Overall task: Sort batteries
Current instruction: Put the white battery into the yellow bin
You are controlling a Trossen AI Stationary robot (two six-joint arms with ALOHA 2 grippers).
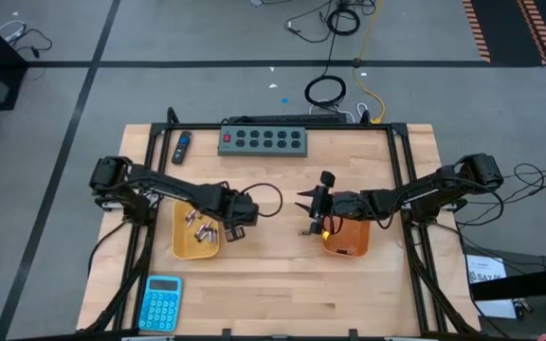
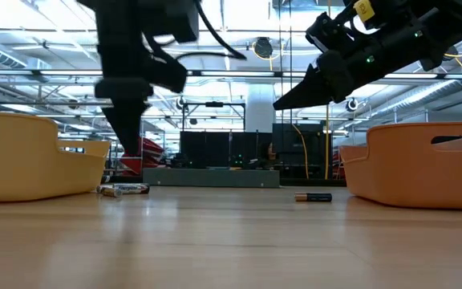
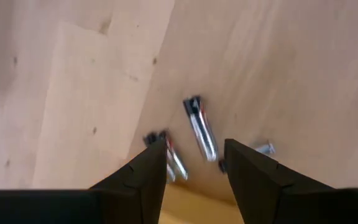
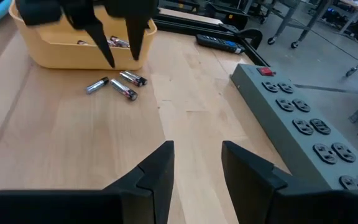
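High view: left gripper (image 1: 238, 232) hangs at the right edge of the yellow tray (image 1: 180, 248), over loose batteries on the worktop (image 1: 273, 284); right gripper (image 1: 303, 201) hovers left of the orange bin (image 1: 349, 248).
Left fingers: parted to a narrow gap, nothing between them; the left wrist view shows bare wood and batteries through the gap.
Right fingers: spread, empty, raised off the wood in the low view.
Silvery batteries: three (image 4: 118, 85) lie together just beside the yellow tray, touching or nearly so; more sit inside the tray (image 1: 197, 225).
Dark battery: one (image 2: 313, 197) lies alone on the worktop near the orange bin, below the right gripper.
Step in hand: probably left arm lining up a pick from the cluster by the tray.
How to do it well: centre the gap over one battery (image 3: 201, 129), fingers across its length not along it; take the outermost one so neighbours don't get nudged or rolled; come down straight, close only once both fingers flank it.
Risk: round cells roll; clipping the tray wall.
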